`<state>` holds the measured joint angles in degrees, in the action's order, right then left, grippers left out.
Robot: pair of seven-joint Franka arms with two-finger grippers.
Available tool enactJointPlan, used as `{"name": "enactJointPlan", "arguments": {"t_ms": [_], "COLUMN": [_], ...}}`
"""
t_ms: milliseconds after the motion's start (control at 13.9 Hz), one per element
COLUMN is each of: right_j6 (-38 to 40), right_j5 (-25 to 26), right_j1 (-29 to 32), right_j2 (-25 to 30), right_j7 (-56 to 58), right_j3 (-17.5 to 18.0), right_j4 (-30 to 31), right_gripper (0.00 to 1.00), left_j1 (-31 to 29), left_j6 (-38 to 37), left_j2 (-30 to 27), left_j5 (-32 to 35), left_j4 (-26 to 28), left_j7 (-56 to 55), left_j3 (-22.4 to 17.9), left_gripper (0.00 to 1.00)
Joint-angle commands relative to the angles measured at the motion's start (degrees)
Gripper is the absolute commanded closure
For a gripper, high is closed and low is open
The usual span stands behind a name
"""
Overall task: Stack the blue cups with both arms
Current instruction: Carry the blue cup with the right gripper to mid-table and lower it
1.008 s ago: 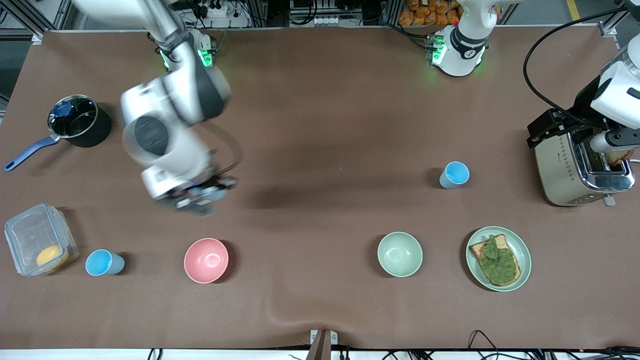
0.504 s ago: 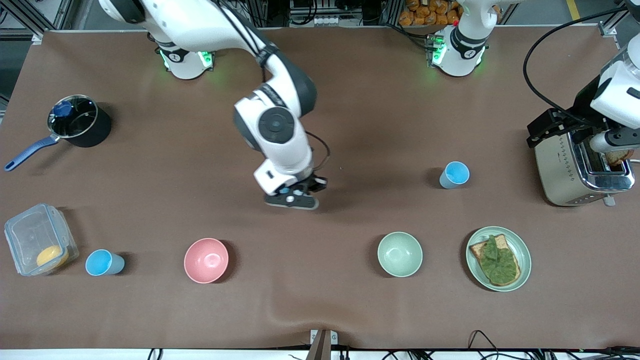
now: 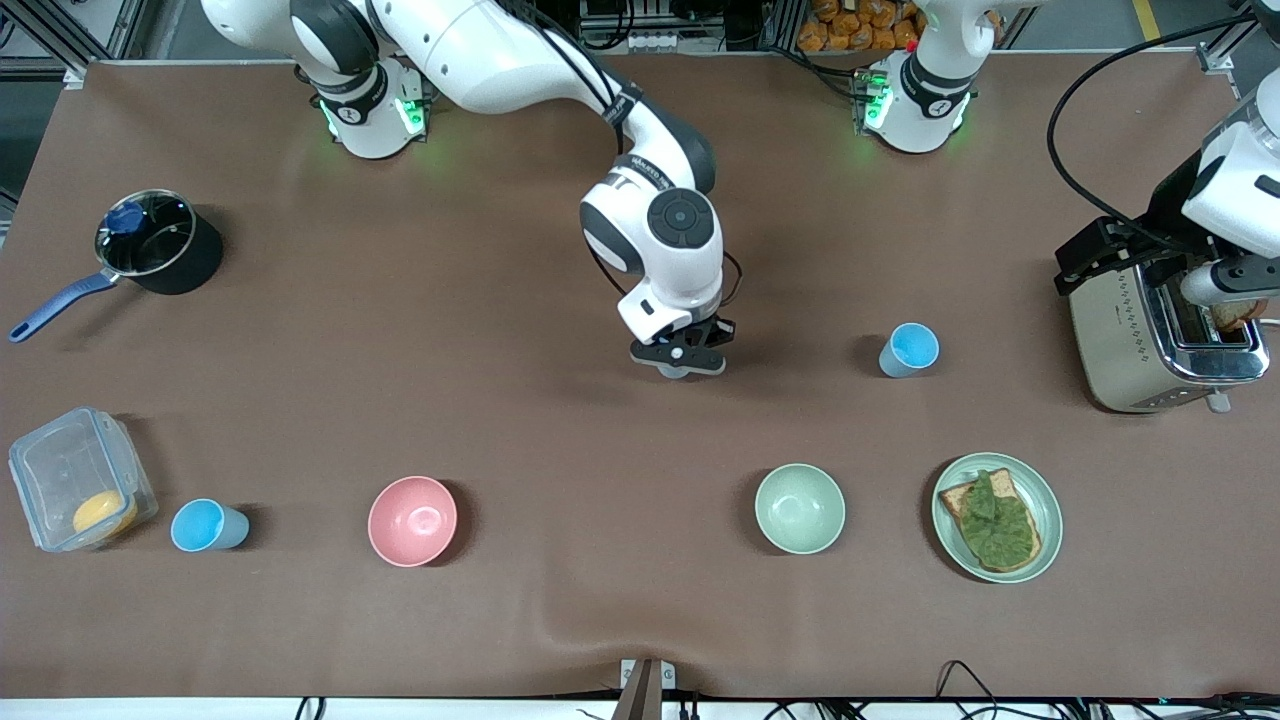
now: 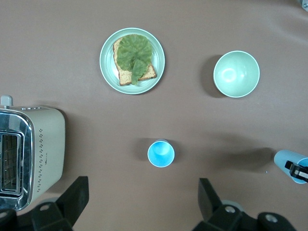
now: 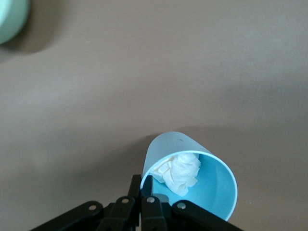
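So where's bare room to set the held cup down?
Widest bare cloth lies between the pink bowl and green bowl, under the right gripper and its cup. Crowded: toaster, plate, other cup.

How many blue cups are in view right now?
3: one beside the lidded container at the right arm's end; one near the toaster; one, with a white wad inside, held by the right gripper.
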<state>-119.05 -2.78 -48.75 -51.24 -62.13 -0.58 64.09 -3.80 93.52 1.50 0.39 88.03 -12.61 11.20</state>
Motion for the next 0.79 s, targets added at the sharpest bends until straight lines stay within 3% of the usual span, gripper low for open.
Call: {"name": "enactJointPlan", "arguments": {"t_ms": [0, 144, 216, 288, 720], "right_j6": [0.9, 0.9, 0.9, 0.9, 4.4], "right_j5": [-0.9, -1.1, -1.7, -1.3, 0.9], "right_j1": [0.3, 0.4, 0.8, 0.6, 2.9], "right_j2": [-2.8, -2.8, -2.8, -2.8, 2.5], "right_j7": [-3.2, -4.1, -5.2, -5.9, -1.8], "right_j3": [-0.2, -0.3, -0.2, -0.3, -0.7], "right_j4": [-2.7, -2.6, -2.6, -2.6, -2.6], "right_gripper": [1.0, 1.0, 0.64, 0.01, 0.0], "left_j1": [-0.2, -0.2, -0.2, -0.2, -0.2], "left_j6": [-1.0, -1.0, -1.0, -1.0, -1.0], "left_j2": [-0.4, -0.4, -0.4, -0.4, -0.4], "left_j5": [0.7, 0.7, 0.7, 0.7, 0.7], "left_j4": [-0.4, -0.4, -0.4, -0.4, -0.4], "left_j7": [-1.3, -1.3, -1.3, -1.3, -1.2], "left_j3": [0.2, 0.2, 0.2, 0.3, 0.3], "left_gripper": [0.0, 0.0, 0.0, 0.0, 0.0]}}
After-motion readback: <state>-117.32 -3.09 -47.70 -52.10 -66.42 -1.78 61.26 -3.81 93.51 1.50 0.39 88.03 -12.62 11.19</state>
